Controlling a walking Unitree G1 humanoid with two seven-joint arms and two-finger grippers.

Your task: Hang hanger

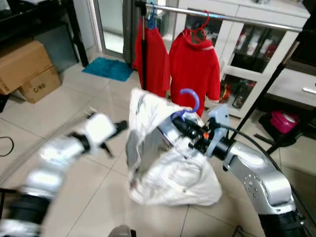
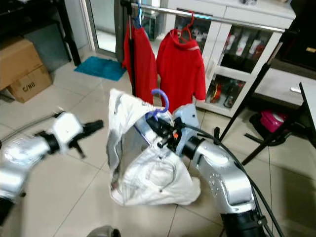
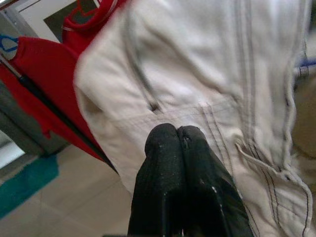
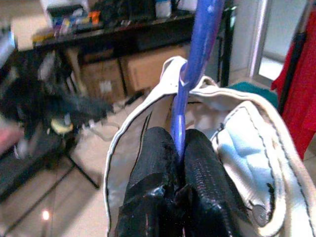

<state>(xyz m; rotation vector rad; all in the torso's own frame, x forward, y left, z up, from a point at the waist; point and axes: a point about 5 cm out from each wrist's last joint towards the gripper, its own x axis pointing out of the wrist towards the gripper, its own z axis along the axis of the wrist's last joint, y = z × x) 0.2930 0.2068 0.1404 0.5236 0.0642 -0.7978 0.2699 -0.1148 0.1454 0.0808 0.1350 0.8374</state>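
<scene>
- The floor (image 1: 98,197) is pale glossy tile with thin grout lines; it mirrors window light near the far doorway.
- The right gripper (image 4: 178,143) is at the near centre, its two black fingers (image 4: 153,163) pinching the stem of a blue hanger (image 1: 189,101), whose hook curls up above the collar.
- A white jacket (image 1: 168,163) hangs from that hanger, collar up, dark piping along its seams, its lower part bunched low towards the tiles.
- The left gripper (image 3: 177,136) is just left of the jacket, its fingers pressed together with nothing between them, tips close to the white cloth; in the head views this arm is blurred.
- Far left, two brown cardboard boxes (image 1: 24,69) stand stacked on the tiles; the lower one carries black print that reads roughly "C/NO".
- Beyond the jacket a metal clothes rail (image 1: 232,19) runs from far centre to far right, on a black stand (image 1: 144,54).
- Two red shirts (image 1: 195,69) hang on the rail, the left one on a blue hanger, the right one on a red hanger.
- A teal mat (image 1: 108,68) lies on the floor before a glass door at the far left-centre.
- Behind the rail is a white cabinet (image 1: 256,15) with glass doors and bottles inside; their labels are too small to read.
- A pink object (image 1: 284,121) sits on the floor at the far right, near the stand's slanting black leg.
</scene>
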